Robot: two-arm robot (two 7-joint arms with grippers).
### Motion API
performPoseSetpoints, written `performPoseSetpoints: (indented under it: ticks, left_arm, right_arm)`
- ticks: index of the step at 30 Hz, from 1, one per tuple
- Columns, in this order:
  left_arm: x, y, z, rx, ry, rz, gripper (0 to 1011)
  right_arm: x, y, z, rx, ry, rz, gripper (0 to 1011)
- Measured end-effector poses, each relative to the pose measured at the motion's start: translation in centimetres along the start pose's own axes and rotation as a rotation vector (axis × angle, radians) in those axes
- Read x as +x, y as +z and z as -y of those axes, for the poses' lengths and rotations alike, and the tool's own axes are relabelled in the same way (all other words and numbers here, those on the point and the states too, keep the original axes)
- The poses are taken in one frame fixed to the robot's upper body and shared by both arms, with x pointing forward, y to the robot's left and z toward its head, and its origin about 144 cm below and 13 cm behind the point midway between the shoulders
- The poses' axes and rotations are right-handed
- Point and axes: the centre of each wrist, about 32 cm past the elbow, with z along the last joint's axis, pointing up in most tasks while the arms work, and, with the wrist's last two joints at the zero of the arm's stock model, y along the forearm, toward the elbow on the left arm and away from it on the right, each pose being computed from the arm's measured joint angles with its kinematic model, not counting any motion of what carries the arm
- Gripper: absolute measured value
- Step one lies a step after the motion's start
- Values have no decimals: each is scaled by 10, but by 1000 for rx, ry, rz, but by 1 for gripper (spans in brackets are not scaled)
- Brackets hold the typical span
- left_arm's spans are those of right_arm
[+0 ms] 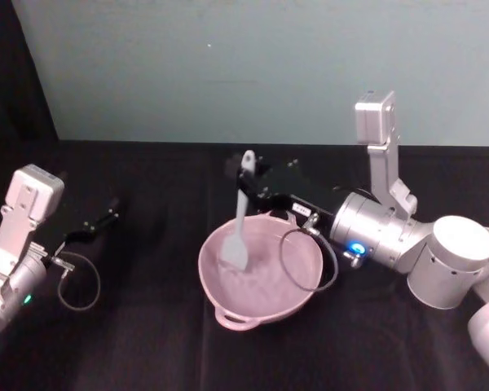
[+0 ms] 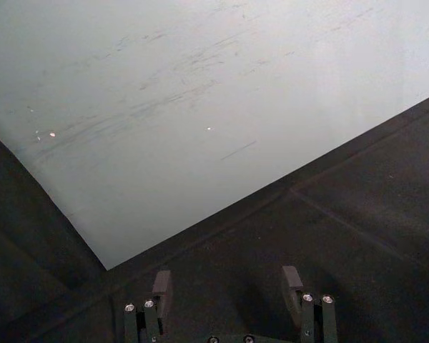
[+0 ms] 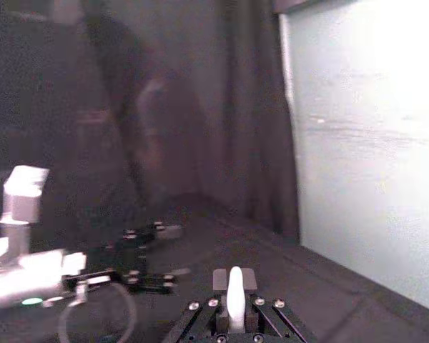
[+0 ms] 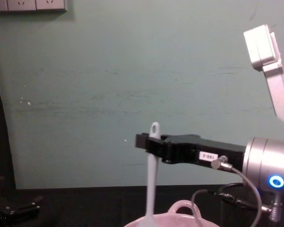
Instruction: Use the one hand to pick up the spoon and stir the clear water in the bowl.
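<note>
Black cloth covers the table (image 1: 147,342), with a pale teal wall (image 1: 228,65) behind it. The pink bowl (image 1: 265,305) sits about mid-table, with its little loop handle (image 1: 236,320) on the side nearest the robot.

The right gripper (image 1: 248,181) reaches in from the right, lying pretty much level above the bowl's far rim. It's clamped on the spoon (image 1: 241,213), pinching the handle high up, just under the oval hole. From the chest view you can see the black fingers of the gripper (image 4: 150,142) closed around the handle, with the hole end of the spoon (image 4: 151,179) poking out above them.

The spoon's long axis is close to straight up and down, with only a slight lean: the top sits a bit more to the robot's right than the bottom. The hole end points up and the paddle head points down into the bowl, over the left part of the inside. I honestly can't tell whether the paddle touches the bottom, and I can't make out the water either.

A grey cable (image 1: 310,261) loops off the right wrist and hangs over the bowl's right side.

The left gripper (image 1: 106,213) is parked off to the left, well apart from the bowl, low over the cloth. Its wrist view shows the fingers (image 2: 161,282) spread apart with nothing between them.
</note>
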Motion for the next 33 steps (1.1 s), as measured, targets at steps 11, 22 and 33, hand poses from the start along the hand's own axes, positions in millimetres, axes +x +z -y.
performPoseSetpoints:
  ticks: [11,22,33]
  left_arm:
    - [0,0,0,0,0,0,1005]
    - [0,0,0,0,0,0,1005]
    - [0,0,0,0,0,0,1005]
  right_arm:
    - [21,3,19,-8,-111,43,114]
    - [11,8,38,-29,-87,77,113]
    - [-17,9,22,-43,39,90,114]
